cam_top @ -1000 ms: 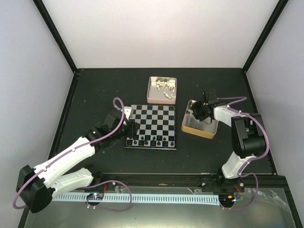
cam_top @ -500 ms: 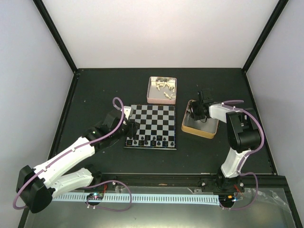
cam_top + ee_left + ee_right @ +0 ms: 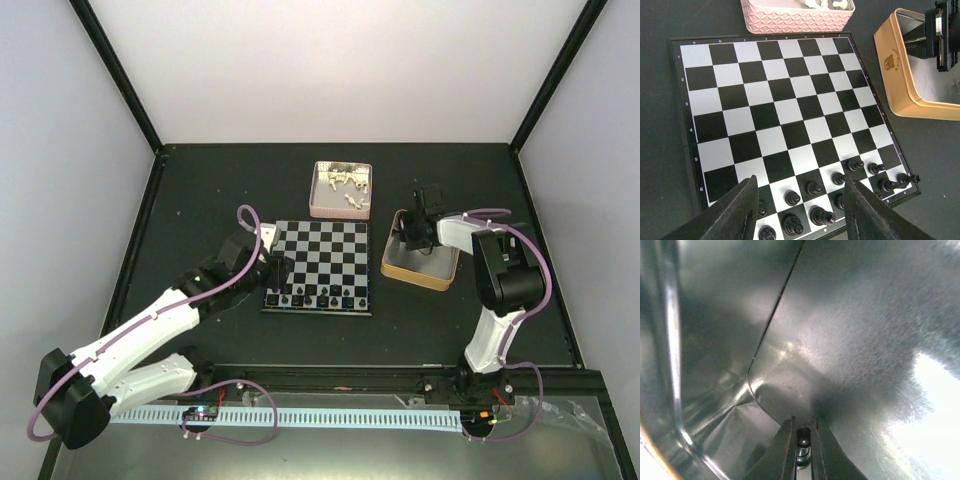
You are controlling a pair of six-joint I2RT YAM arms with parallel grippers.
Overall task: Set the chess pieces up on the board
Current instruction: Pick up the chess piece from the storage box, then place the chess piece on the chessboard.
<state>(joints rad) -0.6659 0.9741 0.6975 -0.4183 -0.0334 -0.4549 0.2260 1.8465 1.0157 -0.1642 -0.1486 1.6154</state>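
Currently: right tool (image 3: 803, 452) inside tan tin (image 3: 418, 275), fingers clamped together on one black chess piece (image 3: 803, 436), steel walls close round it. Next, left tool (image 3: 799, 181), fingers apart, over the board (image 3: 775, 115) corner, above black pieces (image 3: 814, 188) standing in two edge rows. Cream pieces (image 3: 345, 183) lie in pink tin (image 3: 790, 20) beyond the board, all on dark bench (image 3: 200, 200).

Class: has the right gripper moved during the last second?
Yes: the right gripper has shifted slightly left over the yellow tin, toward the board.
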